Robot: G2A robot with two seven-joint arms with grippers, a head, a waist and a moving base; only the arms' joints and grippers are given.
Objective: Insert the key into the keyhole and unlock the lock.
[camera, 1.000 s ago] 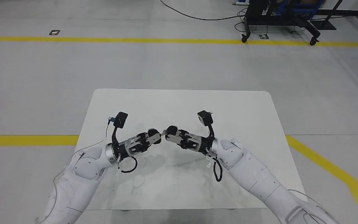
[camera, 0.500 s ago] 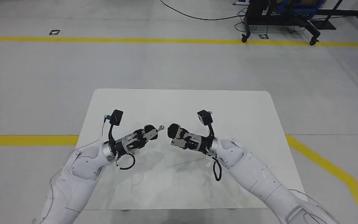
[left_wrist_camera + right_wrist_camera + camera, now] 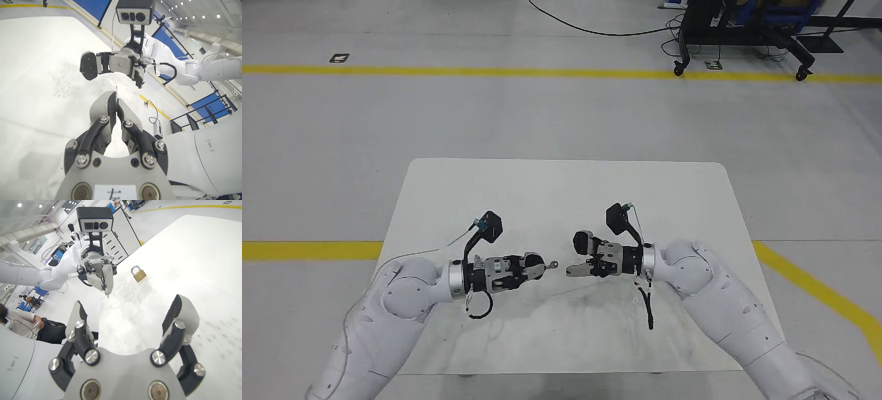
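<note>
Both grippers have drawn apart from their meeting at mid-table and sit lower in the top view. Left gripper (image 3: 116, 101) pinches the key (image 3: 116, 91) between its pads, head poking out, blade buried in the rubber. Right gripper (image 3: 130, 308) stands wide and empty, so probably free for the next pick-up. Farther off, upper middle of the right wrist view, the brass padlock (image 3: 139, 274) lies on the white table (image 3: 198, 256), well apart from both; its keyhole is too small to make out.
</note>
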